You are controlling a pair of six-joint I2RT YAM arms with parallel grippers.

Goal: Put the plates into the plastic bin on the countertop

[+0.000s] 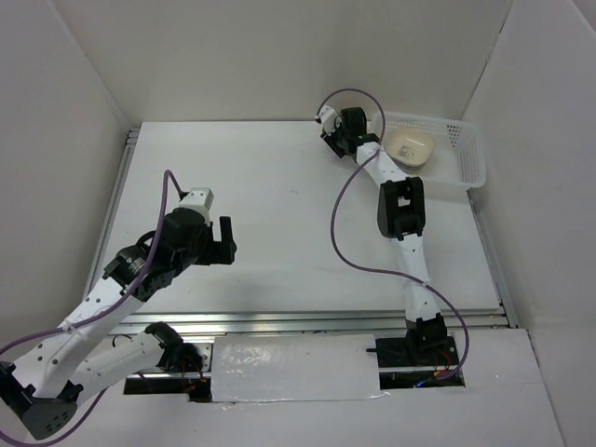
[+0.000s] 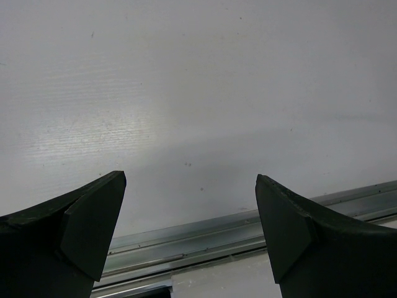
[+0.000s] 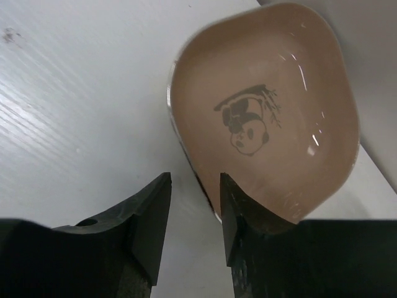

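A brown plate with a dark panda motif lies on the white countertop close to the back wall. My right gripper is narrowly open astride its near rim, with one finger over the plate's inside and the other outside. In the top view the right gripper is at the far back, left of the white plastic bin, and hides the brown plate. A cream plate sits in the bin. My left gripper is wide open and empty over bare countertop; the left wrist view shows the same.
The back wall rises just behind the brown plate. Side walls close in the countertop on the left and right. A metal rail runs along the near edge, just below the left gripper.
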